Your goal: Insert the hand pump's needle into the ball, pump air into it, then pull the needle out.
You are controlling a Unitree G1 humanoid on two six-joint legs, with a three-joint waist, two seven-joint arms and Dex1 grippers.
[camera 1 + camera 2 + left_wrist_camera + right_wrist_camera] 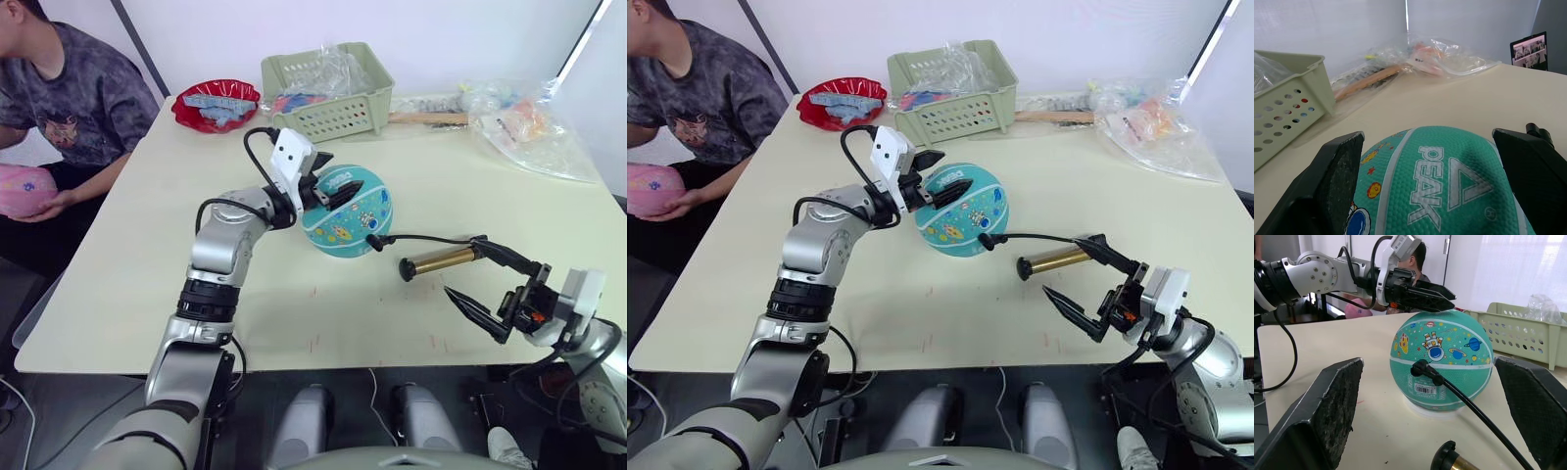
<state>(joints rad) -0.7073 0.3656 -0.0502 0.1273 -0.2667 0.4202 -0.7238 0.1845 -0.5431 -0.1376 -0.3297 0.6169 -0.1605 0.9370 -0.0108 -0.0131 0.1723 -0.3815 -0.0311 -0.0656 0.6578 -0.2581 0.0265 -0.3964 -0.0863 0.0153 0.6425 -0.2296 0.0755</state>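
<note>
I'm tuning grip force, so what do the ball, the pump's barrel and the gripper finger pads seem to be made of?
The ball looks like matte, pebbled rubber: fine surface grain and printed cartoons. The hand pump barrel looks like polished brass-toned metal, judging by its shine. The right gripper fingers carry rough black pads, probably foam or rubber, though the look leaves that open.

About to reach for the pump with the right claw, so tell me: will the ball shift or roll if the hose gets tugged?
Probably yes. The ball is round, on just a small white ring, so it may roll. The left claw is open over its top, not clamping, so it likely steadies little. The hose plugs into the ball's side, so pulling the hand pump could drag it.
</note>
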